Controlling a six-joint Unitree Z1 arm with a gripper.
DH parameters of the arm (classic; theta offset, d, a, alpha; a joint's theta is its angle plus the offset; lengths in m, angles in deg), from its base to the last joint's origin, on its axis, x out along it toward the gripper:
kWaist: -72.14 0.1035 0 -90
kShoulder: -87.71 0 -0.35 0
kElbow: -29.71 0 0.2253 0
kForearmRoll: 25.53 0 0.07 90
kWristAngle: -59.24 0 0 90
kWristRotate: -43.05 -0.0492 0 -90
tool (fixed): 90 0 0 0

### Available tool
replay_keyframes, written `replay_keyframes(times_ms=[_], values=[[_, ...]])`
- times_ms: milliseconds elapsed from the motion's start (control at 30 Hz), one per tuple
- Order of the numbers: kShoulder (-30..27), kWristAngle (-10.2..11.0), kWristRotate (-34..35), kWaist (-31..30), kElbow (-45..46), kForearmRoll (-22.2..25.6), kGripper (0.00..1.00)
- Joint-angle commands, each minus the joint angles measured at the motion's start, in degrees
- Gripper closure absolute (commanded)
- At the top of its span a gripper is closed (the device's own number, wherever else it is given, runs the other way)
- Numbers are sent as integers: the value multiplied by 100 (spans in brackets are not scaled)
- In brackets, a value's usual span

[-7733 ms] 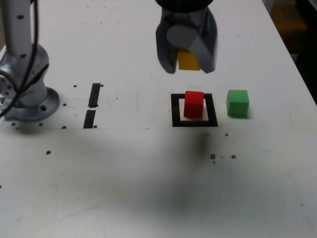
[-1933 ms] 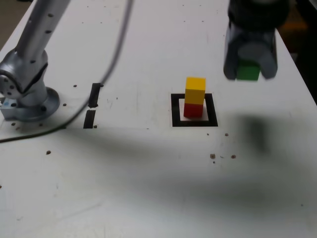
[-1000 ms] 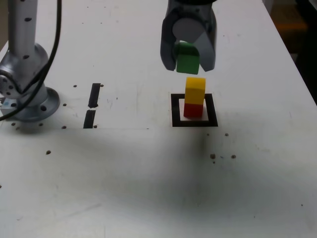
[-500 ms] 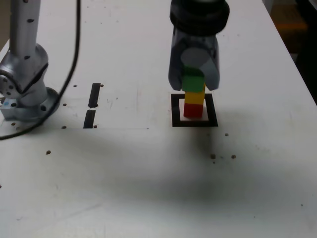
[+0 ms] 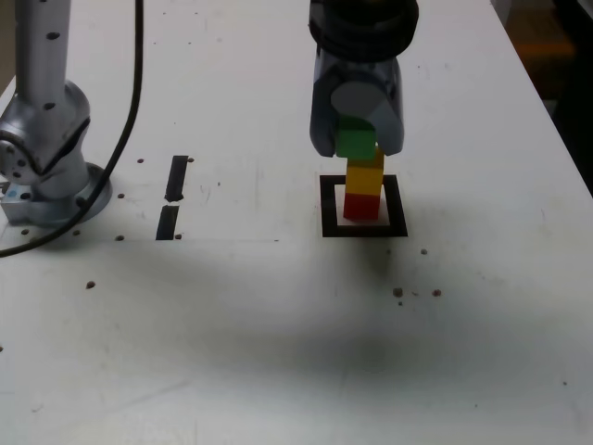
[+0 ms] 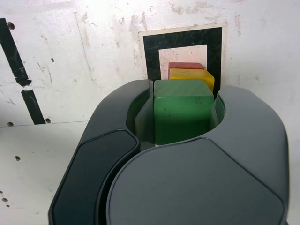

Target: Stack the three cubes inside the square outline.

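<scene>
Wrist view shows my pincer [image 6: 183, 117] clamped on the green cube [image 6: 183, 110] just over the yellow cube [image 6: 193, 74] and red cube [image 6: 185, 65] — both stacked inside the square outline [image 6: 152, 51] — so it lands squarely on top.

Claw [image 6: 183, 115] clamps green cube [image 6: 183, 110]; yellow cube [image 6: 193, 76], red cube [image 6: 186, 66] below, inside square outline [image 6: 154, 51].

Green cube [image 5: 355, 143] between dark grey gripper [image 5: 357, 139] jaws, yellow cube [image 5: 365, 175] over red cube [image 5: 361, 206], thick black square outline [image 5: 328, 206] with white centre, two black strips [image 5: 172, 197] at nine o'clock, speckled white table [image 5: 278, 334].
</scene>
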Motion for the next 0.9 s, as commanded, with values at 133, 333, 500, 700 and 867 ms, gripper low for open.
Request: replay_keyframes(times_ms=[133, 333, 500, 700, 867], values=[[-17, -2, 5, 10, 8, -102, 84], [-14, 17, 5, 14, 19, -154, 83], [-5, 6, 6, 11, 35, -182, 81], [15, -57, 16, 10, 37, -230, 77], [21, -37, 28, 10, 66, -246, 74]])
